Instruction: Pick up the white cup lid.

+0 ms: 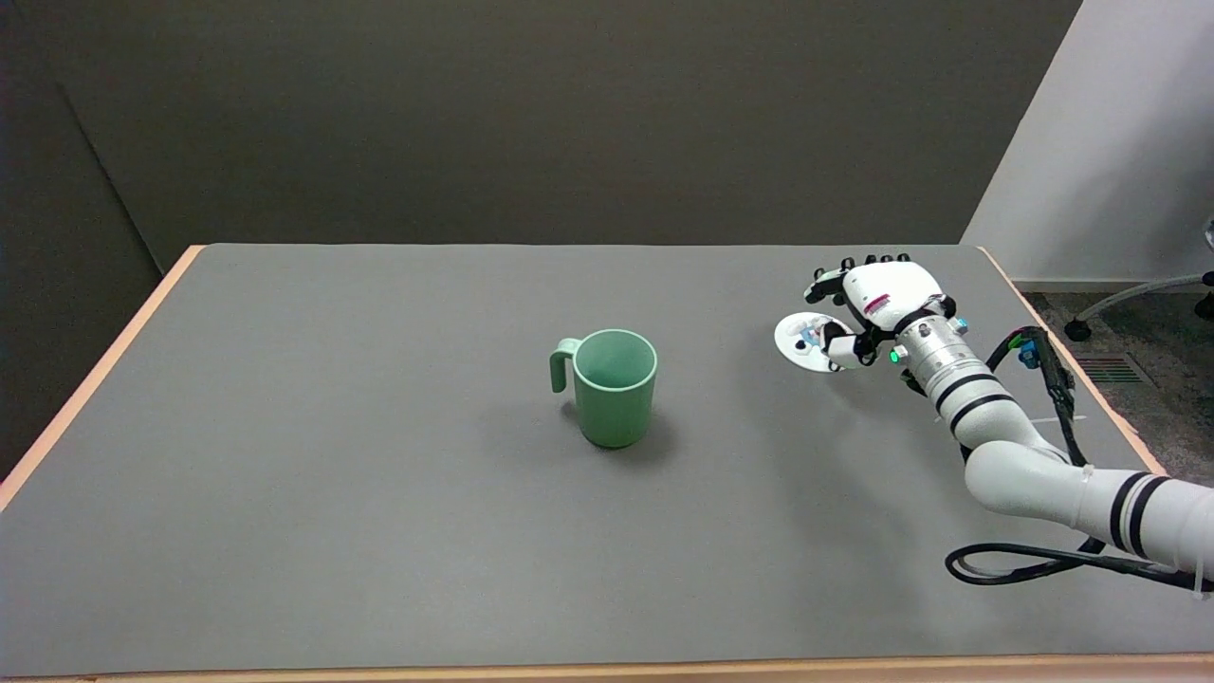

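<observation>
- My right hand point(877, 302) is over the far right part of the grey counter point(379, 531), palm down.
- The white cup lid point(804, 341) sits at the hand's left side. My fingers point(837, 342) are open over its right edge, not yet pinching it; its left part sticks out free.
- I cannot tell whether the lid has left the counter.
- Risk, as I judge it: with a hold only on one edge, a thin, smooth lid could tilt or slip out if I lift quickly.
- A green mug point(615, 387) stands upright mid-counter, well apart from the lid.
</observation>
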Robot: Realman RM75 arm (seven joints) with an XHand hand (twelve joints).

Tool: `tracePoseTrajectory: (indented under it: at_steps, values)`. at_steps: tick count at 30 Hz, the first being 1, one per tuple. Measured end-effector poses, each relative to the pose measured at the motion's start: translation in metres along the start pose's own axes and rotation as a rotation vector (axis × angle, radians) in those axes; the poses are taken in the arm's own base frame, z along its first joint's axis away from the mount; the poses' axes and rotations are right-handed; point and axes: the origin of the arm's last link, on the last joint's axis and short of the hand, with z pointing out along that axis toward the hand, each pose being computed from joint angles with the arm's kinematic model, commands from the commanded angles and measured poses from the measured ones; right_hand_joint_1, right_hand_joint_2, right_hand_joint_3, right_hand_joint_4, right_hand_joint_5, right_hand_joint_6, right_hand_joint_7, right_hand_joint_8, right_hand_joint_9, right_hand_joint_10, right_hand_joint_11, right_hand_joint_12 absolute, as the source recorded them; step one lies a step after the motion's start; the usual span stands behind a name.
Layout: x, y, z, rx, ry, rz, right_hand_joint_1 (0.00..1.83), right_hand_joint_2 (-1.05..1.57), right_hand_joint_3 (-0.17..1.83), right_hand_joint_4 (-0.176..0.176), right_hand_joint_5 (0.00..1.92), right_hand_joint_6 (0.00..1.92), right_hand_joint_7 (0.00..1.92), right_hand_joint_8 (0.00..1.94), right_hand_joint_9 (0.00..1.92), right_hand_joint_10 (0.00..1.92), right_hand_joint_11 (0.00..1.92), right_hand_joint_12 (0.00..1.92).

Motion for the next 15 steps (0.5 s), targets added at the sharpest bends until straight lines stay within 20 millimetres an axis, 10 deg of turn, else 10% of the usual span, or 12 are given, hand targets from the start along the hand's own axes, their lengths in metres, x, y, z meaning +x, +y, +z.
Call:
tracePoseTrajectory:
  at_steps: [15]
  values:
    - [-0.0057, -0.0028, -0.0021, 0.002, -0.014, 0.007, 0.9, 0.75, 0.93, 0.176, 0.75, 0.26, 0.91, 0.24, 1.02, 0.36, 0.88, 0.99]
